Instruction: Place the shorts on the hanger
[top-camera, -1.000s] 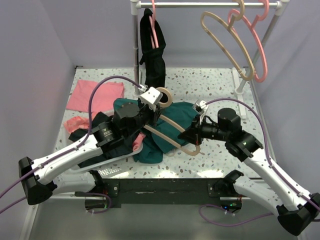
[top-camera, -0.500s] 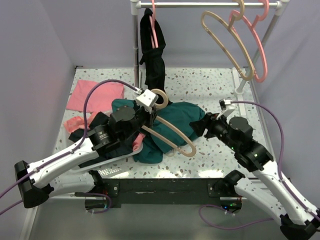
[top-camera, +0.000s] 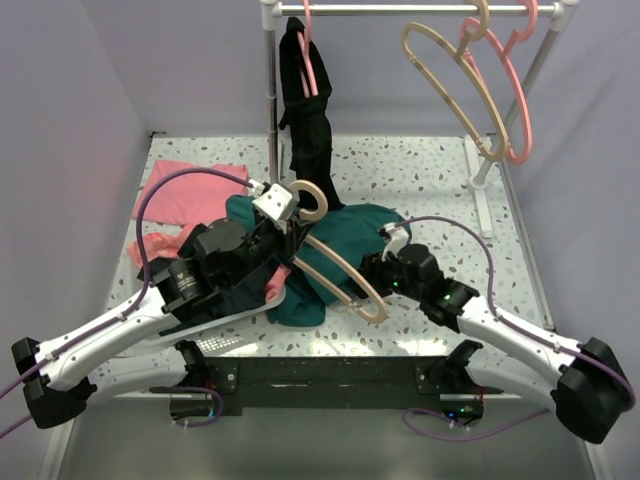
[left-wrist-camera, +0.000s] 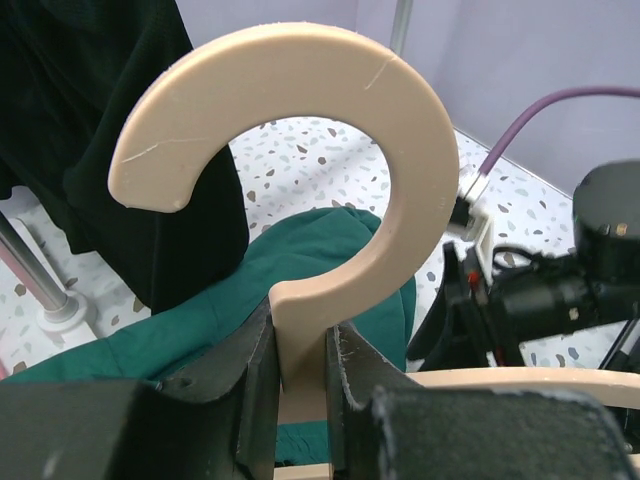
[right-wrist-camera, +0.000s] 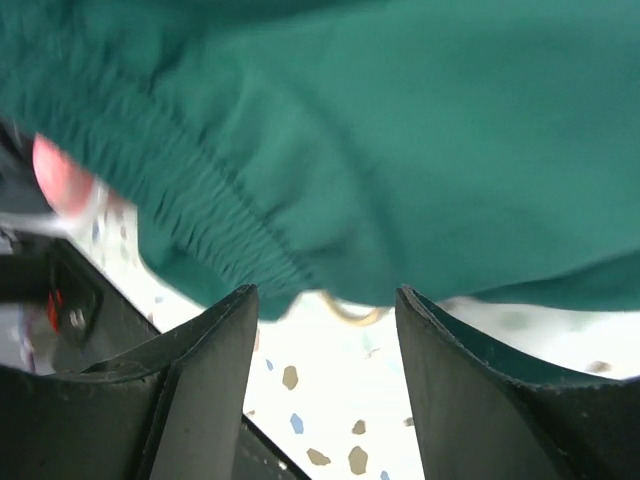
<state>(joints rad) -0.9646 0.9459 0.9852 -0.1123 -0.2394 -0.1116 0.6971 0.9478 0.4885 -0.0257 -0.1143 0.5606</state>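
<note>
"Shorts (top-camera: 345, 235) are lying mid-table twd the near edge, hanger (top-camera: 340, 272) across them. What's threatening?"
"Your left gripper (left-wrist-camera: 298, 372) is clenching the hanger neck. Your right gripper (right-wrist-camera: 325, 302) is gaping at the waistband (right-wrist-camera: 200, 215), grasping nothing. If it's pinching one layer only, fabric's prob. slipping."
"Vs 0.5 s ago?"
"It's reaching in lower now."

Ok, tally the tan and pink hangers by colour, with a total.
Tan: 2, the hanger clamped in the left gripper over the shorts, and a spare hanger on the rail.
Pink: 2, both on the rail, one pink hanger carrying the black garment, one bare pink hanger.
Total: 4
</note>
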